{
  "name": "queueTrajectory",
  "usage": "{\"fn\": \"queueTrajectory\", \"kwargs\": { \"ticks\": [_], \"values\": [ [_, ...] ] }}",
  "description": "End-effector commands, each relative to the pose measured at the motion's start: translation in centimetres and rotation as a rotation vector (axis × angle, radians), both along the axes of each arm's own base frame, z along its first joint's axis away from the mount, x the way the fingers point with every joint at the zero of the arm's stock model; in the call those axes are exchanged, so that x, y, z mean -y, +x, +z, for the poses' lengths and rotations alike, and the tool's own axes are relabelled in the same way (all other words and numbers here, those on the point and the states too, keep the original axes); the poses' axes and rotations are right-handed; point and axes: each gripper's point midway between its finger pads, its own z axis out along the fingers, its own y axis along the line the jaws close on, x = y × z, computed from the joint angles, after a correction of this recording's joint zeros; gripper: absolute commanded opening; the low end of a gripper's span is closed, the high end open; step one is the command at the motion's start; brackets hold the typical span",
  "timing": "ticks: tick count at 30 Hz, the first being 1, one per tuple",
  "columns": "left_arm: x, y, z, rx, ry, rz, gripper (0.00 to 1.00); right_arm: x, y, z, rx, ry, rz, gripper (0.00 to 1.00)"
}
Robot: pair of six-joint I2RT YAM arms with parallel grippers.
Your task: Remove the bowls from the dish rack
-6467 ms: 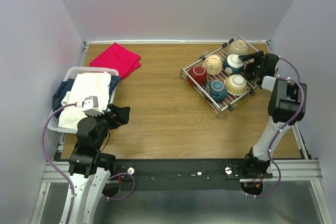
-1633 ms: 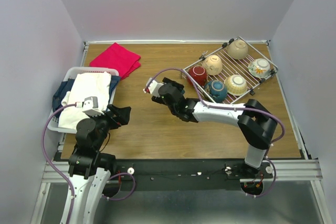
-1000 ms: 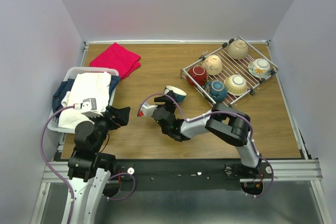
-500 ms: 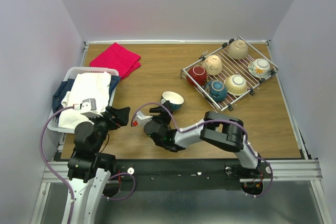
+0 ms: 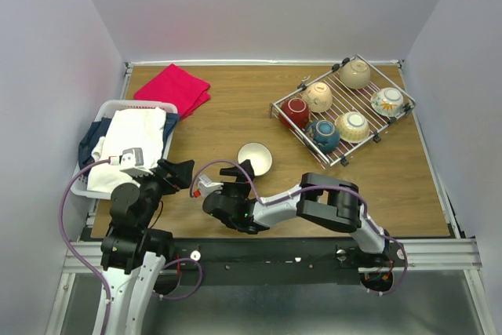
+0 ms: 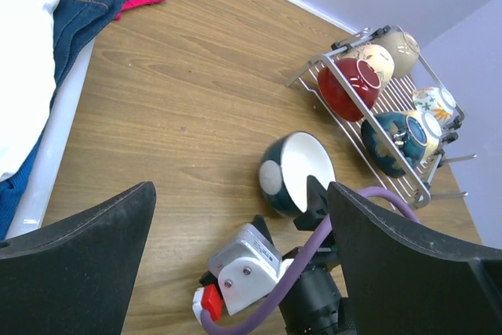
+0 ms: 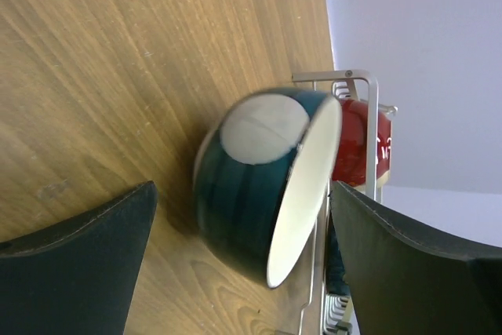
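A teal-blue bowl (image 5: 255, 158) with a white inside stands upright on the wooden table. It lies just ahead of my right gripper (image 5: 234, 188), which is open and not holding it. In the right wrist view the bowl (image 7: 251, 194) shows a white spot on its outer side, slightly blurred, between the spread fingers (image 7: 78, 260). The silver dish rack (image 5: 383, 120) at the back right holds several bowls: red (image 5: 296, 111), cream (image 5: 318, 96), tan (image 5: 354, 74), floral (image 5: 387, 101), teal (image 5: 323, 135) and cream (image 5: 352, 125). My left gripper (image 5: 177, 171) is open and empty at the near left.
A white plastic basket (image 5: 140, 104) with folded clothes stands at the left edge. A red cloth (image 5: 174, 88) lies at the back left. In the left wrist view the right arm's wrist camera (image 6: 251, 260) and purple cable (image 6: 314, 237) lie close ahead, with the rack (image 6: 329, 64) beyond.
My right arm carried the teal bowl from the rack to the middle of the table and let it go. The bowl stands upright and the gripper has drawn back toward the near edge.
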Motion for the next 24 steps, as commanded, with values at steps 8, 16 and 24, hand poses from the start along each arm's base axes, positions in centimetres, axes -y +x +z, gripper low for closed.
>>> {"fn": "queueTrajectory", "kwargs": {
  "ticks": [8,16,24],
  "values": [
    [-0.1,0.0,0.6,0.029,0.001,0.007,0.99,-0.8,-2.5,1.9,-0.168,0.131,0.026,1.00],
    [-0.4,0.1,0.4,0.016,0.004,0.024,0.99,-1.5,-3.5,5.5,-0.268,0.265,0.040,1.00],
    [-0.6,0.3,-0.1,-0.020,0.016,0.037,0.99,0.5,-2.3,8.2,-0.336,0.391,-0.029,1.00]
  ]
}}
